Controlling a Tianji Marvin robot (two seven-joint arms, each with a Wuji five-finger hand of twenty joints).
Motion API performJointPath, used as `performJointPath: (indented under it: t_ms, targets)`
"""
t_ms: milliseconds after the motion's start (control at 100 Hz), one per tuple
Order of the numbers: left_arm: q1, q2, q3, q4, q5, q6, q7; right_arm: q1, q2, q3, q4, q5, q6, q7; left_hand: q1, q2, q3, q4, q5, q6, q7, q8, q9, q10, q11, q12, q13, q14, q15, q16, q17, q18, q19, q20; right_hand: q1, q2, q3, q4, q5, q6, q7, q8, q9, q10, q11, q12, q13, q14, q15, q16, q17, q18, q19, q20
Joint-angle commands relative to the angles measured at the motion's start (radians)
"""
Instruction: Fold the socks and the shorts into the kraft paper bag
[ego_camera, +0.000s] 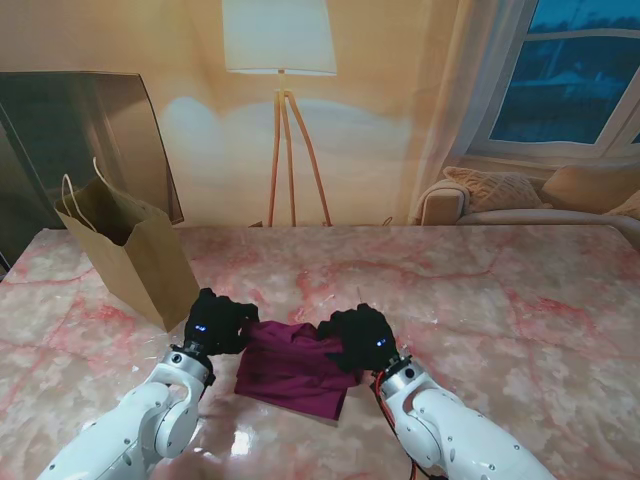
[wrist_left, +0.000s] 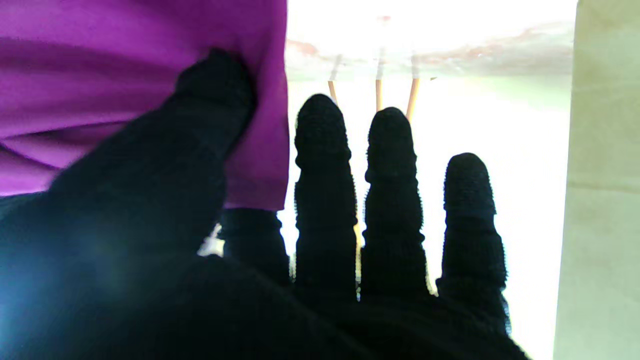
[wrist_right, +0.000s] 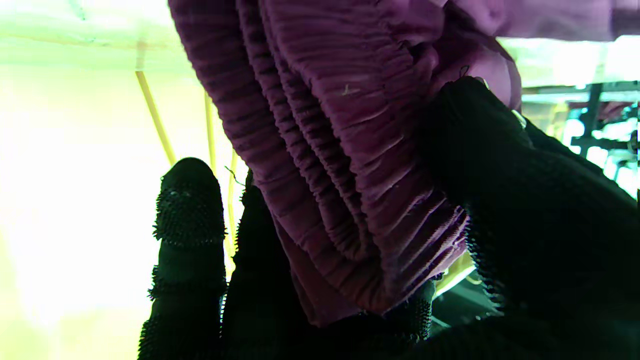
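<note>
- The left hand (ego_camera: 215, 322), black-gloved, sits at the left edge of the purple shorts (ego_camera: 295, 368); its wrist view shows the thumb (wrist_left: 200, 145) pressed against the cloth with one finger behind the hem, so it is pinching that edge, while the other three fingers (wrist_left: 322, 165) stand straight and spread, holding nothing.
- The right hand (ego_camera: 360, 337) is at the far right corner of the shorts, and its wrist view shows the gathered, ribbed waistband (wrist_right: 350, 165) bunched between the thumb and the fingers, clamped firmly.
- The shorts hang held up over the pink marble table (ego_camera: 520, 300), between the two hands and close to the robot, with the near corner pointing toward me.
- The kraft paper bag (ego_camera: 135, 258) stands open and tilted on the table, farther off and to the left of the left hand, near but not touching it.
- I cannot make out any socks.
- A floor lamp (ego_camera: 283, 100) stands behind the table.
</note>
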Motion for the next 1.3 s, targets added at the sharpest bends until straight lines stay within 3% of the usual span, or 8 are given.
performJointPath:
  t_ms: [0,330,390,470,590,650,890,1290]
  targets:
    - [0.022,0.016,-0.003,0.014,0.015,-0.008,0.010,-0.021,0.019,-0.006,0.016,-0.008,-0.017,-0.006,0.015,-0.020,0.052,-0.023,-0.007,0.006,0.065,0.021,-0.025,-0.031,0.021,0.025,-0.022,-0.016,0.016,0.017,-0.015,0.010,-0.005,0.014,0.036,0.009,0.033,-0.012,0.008,-0.070,0.096,0.047,-0.028,-0.034,0.013,0.014,-0.030,-0.026,-0.014,-0.020,-0.027,-0.026,-0.014,0.007]
    - [0.058,0.055,-0.016,0.014,0.097,-0.120,-0.046,-0.040,0.078,-0.025,-0.035,-0.132,-0.023,-0.005,-0.009,-0.010,0.060,-0.030,-0.061,0.021,-0.045,0.016,-0.110,-0.032,-0.046,-0.038,-0.081,-0.023,-0.079,-0.015,-0.052,-0.013,-0.053,0.012,-0.007,0.020,0.045,-0.015,-0.071,-0.001,-0.011,-0.050,-0.112,-0.034,-0.040,-0.040,-0.104,-0.039,-0.097,-0.062,-0.089,-0.030,-0.095,0.013]
    - [0.070,0.058,-0.028,0.006,0.096,-0.138,-0.067,-0.052,0.084,-0.014,-0.052,-0.142,-0.027,0.011,-0.033,-0.002,0.068,-0.036,-0.075,0.039,-0.095,0.027,-0.166,-0.022,-0.030,-0.122,-0.104,-0.020,-0.109,-0.028,-0.068,-0.018,-0.075,0.017,-0.030,0.031,0.057,-0.007,-0.085,0.030,-0.062,-0.042,-0.130,-0.029,-0.053,-0.066,-0.122,-0.035,-0.122,-0.077,-0.109,-0.026,-0.128,0.021]
    - [0.097,0.061,-0.059,-0.023,0.091,-0.161,-0.115,-0.074,0.091,0.009,-0.077,-0.155,-0.036,0.031,-0.092,0.018,0.096,-0.039,-0.090,0.069,-0.170,0.050,-0.262,0.004,-0.058,-0.391,-0.154,-0.015,-0.173,-0.067,-0.098,-0.025,-0.116,0.018,-0.064,0.044,0.064,0.012,-0.094,0.063,-0.109,-0.038,-0.149,-0.024,-0.071,-0.084,-0.143,-0.034,-0.149,-0.092,-0.134,-0.016,-0.164,0.021]
    - [0.145,0.064,-0.118,-0.081,0.079,-0.203,-0.192,-0.121,0.104,0.063,-0.134,-0.181,-0.056,0.069,-0.197,0.055,0.138,-0.006,-0.105,0.112,-0.252,0.084,-0.354,0.036,-0.140,-0.503,-0.228,-0.001,-0.258,-0.124,-0.152,-0.029,-0.183,0.011,-0.154,0.083,0.067,0.098,-0.102,0.104,-0.192,0.020,-0.181,-0.011,-0.115,-0.113,-0.189,-0.027,-0.221,-0.134,-0.190,0.003,-0.250,0.006]
    - [0.166,0.065,-0.142,-0.106,0.079,-0.216,-0.213,-0.151,0.110,0.096,-0.169,-0.195,-0.069,0.096,-0.248,0.077,0.160,0.052,-0.117,0.127,-0.290,0.112,-0.390,0.046,-0.170,-0.544,-0.253,0.003,-0.287,-0.149,-0.161,-0.030,-0.206,0.016,-0.195,0.102,0.056,0.147,-0.105,0.112,-0.237,0.085,-0.197,-0.004,-0.140,-0.128,-0.205,-0.022,-0.254,-0.159,-0.215,0.011,-0.290,0.006]
    - [0.229,0.065,-0.216,-0.176,0.069,-0.282,-0.259,-0.252,0.119,0.196,-0.271,-0.227,-0.123,0.125,-0.282,0.103,0.136,0.061,-0.121,0.094,-0.318,0.142,-0.458,0.058,-0.221,-0.598,-0.319,0.010,-0.363,-0.206,-0.209,-0.034,-0.281,0.005,-0.330,0.185,-0.014,0.148,-0.104,0.115,-0.267,0.106,-0.215,0.008,-0.184,-0.151,-0.226,-0.013,-0.317,-0.191,-0.263,0.029,-0.361,-0.005]
    - [0.289,0.052,-0.295,-0.255,0.044,-0.279,-0.251,-0.377,0.107,0.311,-0.393,-0.223,-0.178,0.104,-0.306,0.184,0.058,0.036,-0.109,0.077,-0.322,0.139,-0.486,0.068,-0.242,-0.626,-0.349,0.010,-0.400,-0.243,-0.234,-0.031,-0.344,-0.003,-0.368,0.246,-0.063,0.156,-0.009,0.093,-0.222,0.146,-0.164,0.018,-0.226,-0.179,-0.178,0.013,-0.369,-0.214,-0.262,0.046,-0.391,0.000]
